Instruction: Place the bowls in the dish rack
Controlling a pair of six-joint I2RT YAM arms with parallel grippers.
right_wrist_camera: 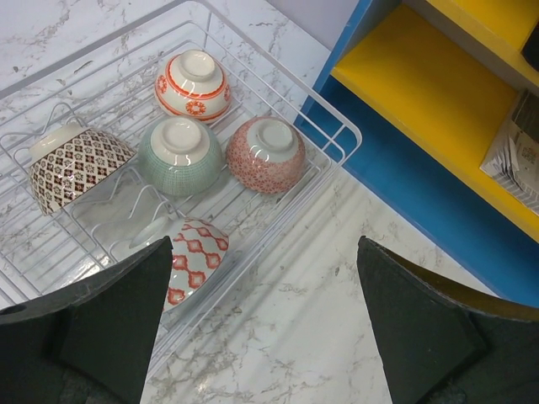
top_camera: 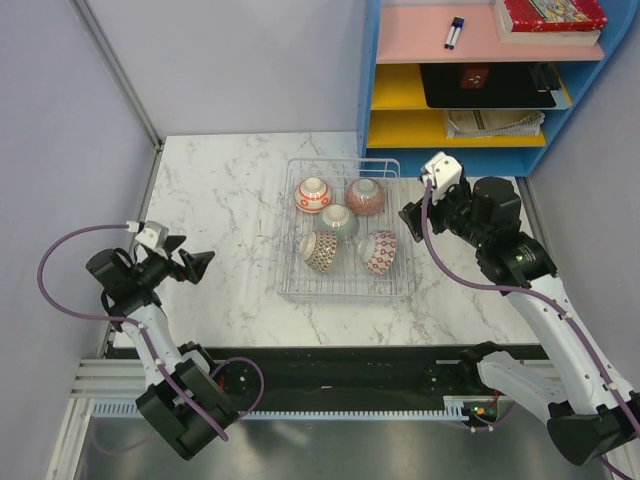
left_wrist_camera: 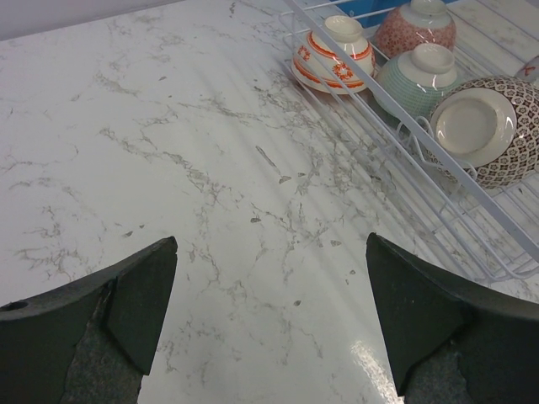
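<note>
The dish rack [top_camera: 291,225] stands at the middle right of the marble table. All five bowls lie upside down or tilted inside it: red-banded white [top_camera: 313,194], red-speckled [top_camera: 366,196], pale green [top_camera: 339,221], brown-patterned [top_camera: 319,251] and red-diamond white [top_camera: 380,252]. My left gripper [top_camera: 188,254] is open and empty over bare table left of the rack [left_wrist_camera: 472,227]. My right gripper [top_camera: 418,212] is open and empty just off the rack's right side [right_wrist_camera: 337,126], beside the red-diamond bowl [right_wrist_camera: 195,257].
A blue shelf unit [top_camera: 480,80] with pink and yellow shelves stands at the back right, close behind my right arm. It holds markers, a book and a dark tray. A grey wall [top_camera: 60,130] borders the table's left side.
</note>
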